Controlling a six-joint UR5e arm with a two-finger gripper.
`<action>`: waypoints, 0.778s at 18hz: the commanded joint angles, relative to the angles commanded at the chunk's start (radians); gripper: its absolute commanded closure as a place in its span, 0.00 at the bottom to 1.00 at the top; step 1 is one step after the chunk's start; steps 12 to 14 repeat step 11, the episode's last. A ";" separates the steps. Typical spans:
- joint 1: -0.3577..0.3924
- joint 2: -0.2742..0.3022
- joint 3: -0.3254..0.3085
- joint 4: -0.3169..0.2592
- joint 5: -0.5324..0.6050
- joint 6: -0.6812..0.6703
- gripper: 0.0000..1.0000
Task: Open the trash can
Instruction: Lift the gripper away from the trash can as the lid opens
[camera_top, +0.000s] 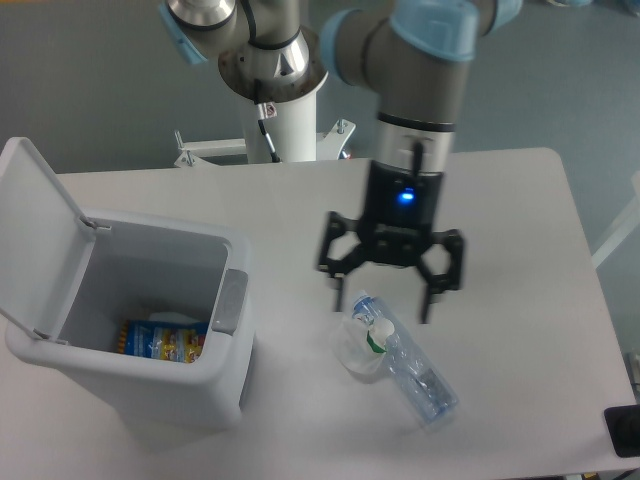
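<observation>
The light-grey trash can stands at the table's front left with its lid swung up and back on the left side. Its darker grey latch button sits on the right rim. Inside lies a colourful packet. My gripper hangs open to the right of the can, apart from it. Its fingers are high above the cap end of a clear plastic bottle lying on the table, with nothing held.
The arm's white base post rises behind the table's far edge. A dark object sits at the front right corner. The table's right edge runs well away from the bottle's side.
</observation>
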 joint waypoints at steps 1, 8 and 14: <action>0.025 -0.017 -0.002 0.000 0.015 0.045 0.00; 0.111 -0.104 -0.055 0.000 0.176 0.518 0.00; 0.106 -0.107 -0.074 0.000 0.220 0.570 0.00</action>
